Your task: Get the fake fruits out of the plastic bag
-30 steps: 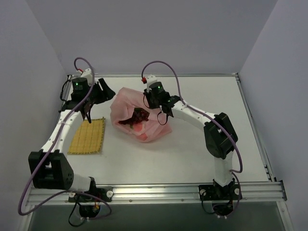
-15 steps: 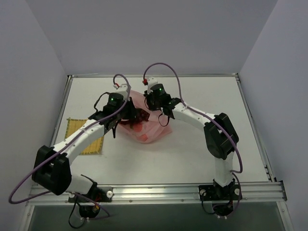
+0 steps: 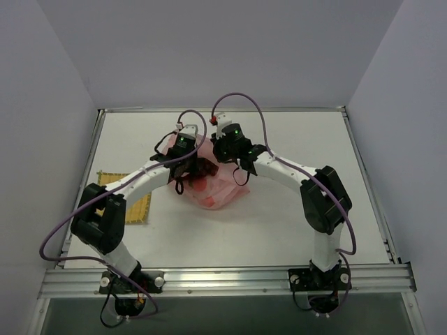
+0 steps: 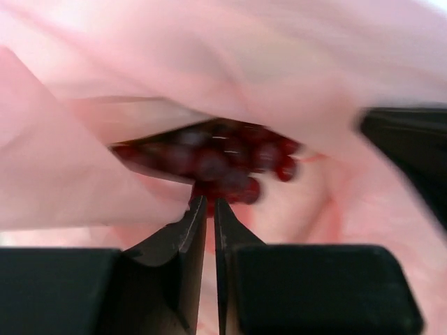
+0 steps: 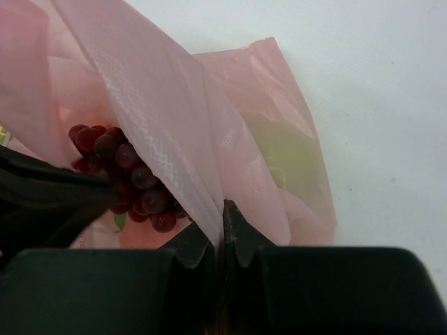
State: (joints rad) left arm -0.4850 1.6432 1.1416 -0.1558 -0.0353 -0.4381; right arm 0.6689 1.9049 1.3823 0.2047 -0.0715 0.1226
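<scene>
The pink plastic bag (image 3: 222, 190) lies mid-table with its mouth held up. My right gripper (image 3: 235, 162) (image 5: 222, 215) is shut on a fold of the bag's rim (image 5: 174, 132). A bunch of dark red fake grapes (image 5: 129, 174) (image 4: 223, 160) sits inside, and a yellow-green fruit (image 5: 283, 157) shows through the film. My left gripper (image 3: 191, 167) (image 4: 208, 202) is inside the bag's mouth. Its fingers are almost together, with their tips at the near edge of the grapes. Whether they pinch the bunch is unclear.
A flat yellow woven mat (image 3: 138, 208) lies at the left, partly under my left arm. White walls close in the table at the back and sides. Bare white table (image 5: 377, 105) lies right of the bag.
My left arm has swung right from above the mat into the bag's mouth, and its jaws have closed. The right gripper has kept its hold on the rim.
</scene>
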